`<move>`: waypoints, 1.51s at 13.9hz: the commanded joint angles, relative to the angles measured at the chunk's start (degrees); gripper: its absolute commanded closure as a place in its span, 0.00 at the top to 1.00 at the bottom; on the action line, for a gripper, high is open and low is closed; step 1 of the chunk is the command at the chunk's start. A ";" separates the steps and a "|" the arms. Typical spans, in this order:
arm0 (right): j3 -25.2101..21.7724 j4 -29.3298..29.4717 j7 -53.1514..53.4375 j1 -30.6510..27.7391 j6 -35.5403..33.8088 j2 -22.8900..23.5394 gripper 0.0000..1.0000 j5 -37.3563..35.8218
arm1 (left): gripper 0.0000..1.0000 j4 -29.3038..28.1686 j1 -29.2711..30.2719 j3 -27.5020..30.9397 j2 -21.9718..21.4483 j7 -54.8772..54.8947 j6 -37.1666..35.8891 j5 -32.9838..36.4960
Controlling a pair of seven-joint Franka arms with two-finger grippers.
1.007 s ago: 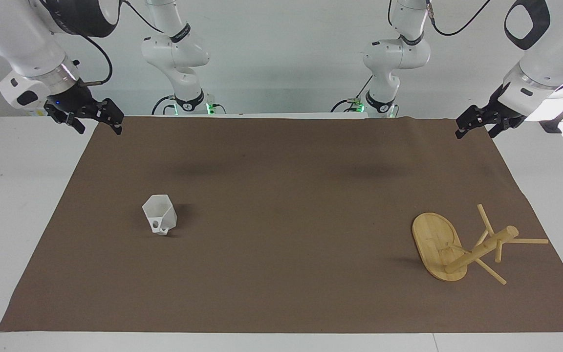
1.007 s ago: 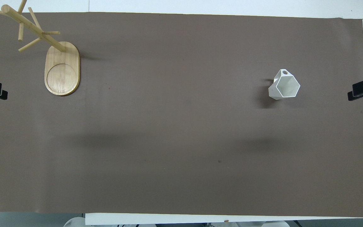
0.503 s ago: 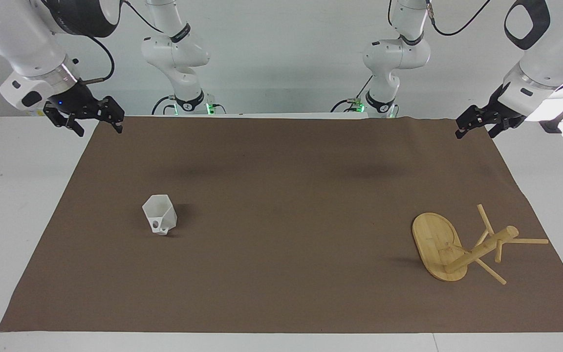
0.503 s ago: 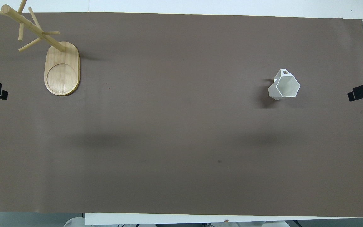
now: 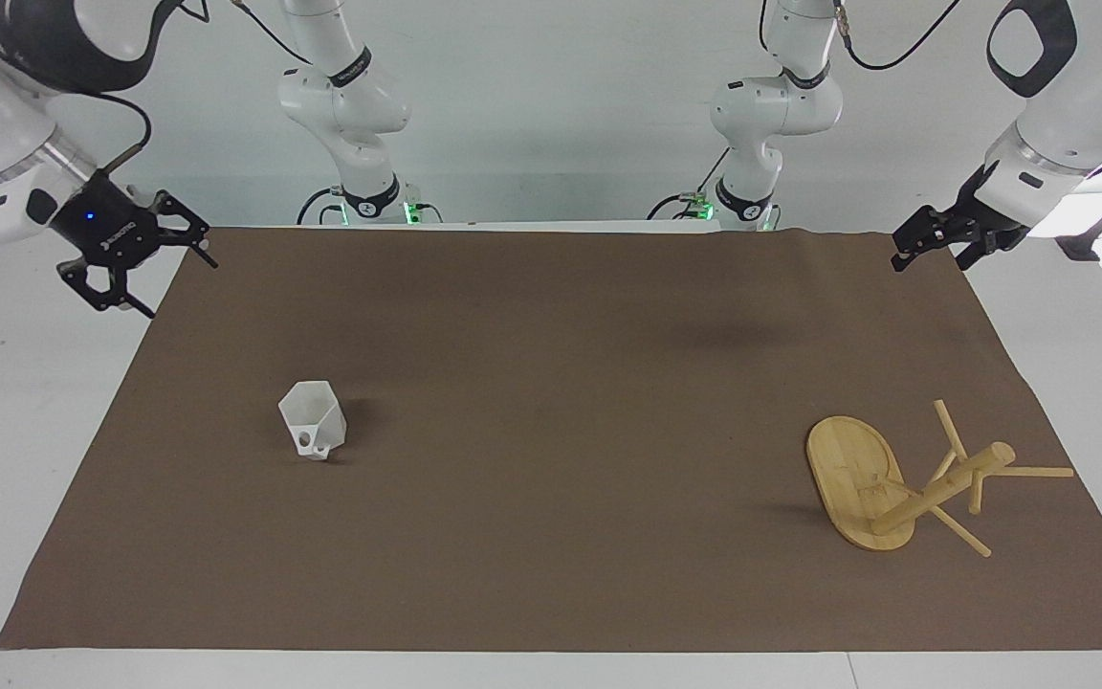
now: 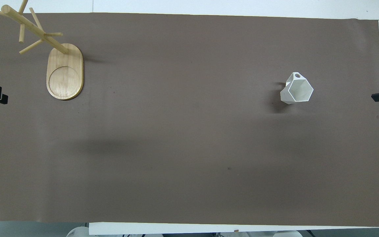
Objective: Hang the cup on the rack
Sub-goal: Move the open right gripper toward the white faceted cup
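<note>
Fingers (image 5: pixel 209 258) spread, cup (image 5: pixel 313 433) unobstructed (mat (image 5: pixel 551 383))

Cup (image 6: pixel 297 89) upright on brown mat (image 6: pixel 189 138); rack (image 6: pixel 64 70) well apart.

Matt white plastic cup (image 5: pixel 313 432), pale smooth bamboo rack (image 5: pixel 895 488), matt brown cloth (image 5: pixel 551 383).

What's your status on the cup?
Right gripper open, over the mat's edge. Left gripper waiting over its corner. Cup upright on mat, untouched. Rack standing. Nothing between them.
</note>
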 commanded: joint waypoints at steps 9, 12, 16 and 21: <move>0.56 0.68 -51.35 -9.87 -7.14 24.51 1.00 35.58 | 1.00 -0.54 0.14 0.17 -0.54 -0.21 -0.03 -0.54; 0.65 -3.01 -54.70 -11.36 -9.76 26.27 1.00 37.34 | 1.00 -0.54 0.14 0.17 -0.54 -0.12 -0.03 -0.54; 0.65 -2.05 -62.07 -12.33 -12.15 31.99 1.00 39.73 | 1.00 -0.54 0.14 0.17 -0.54 -0.12 -0.03 -0.54; 0.82 -3.02 -66.83 -11.89 -12.15 34.63 1.00 39.99 | 1.00 -0.54 0.14 0.17 -0.54 -0.12 -0.03 -0.54</move>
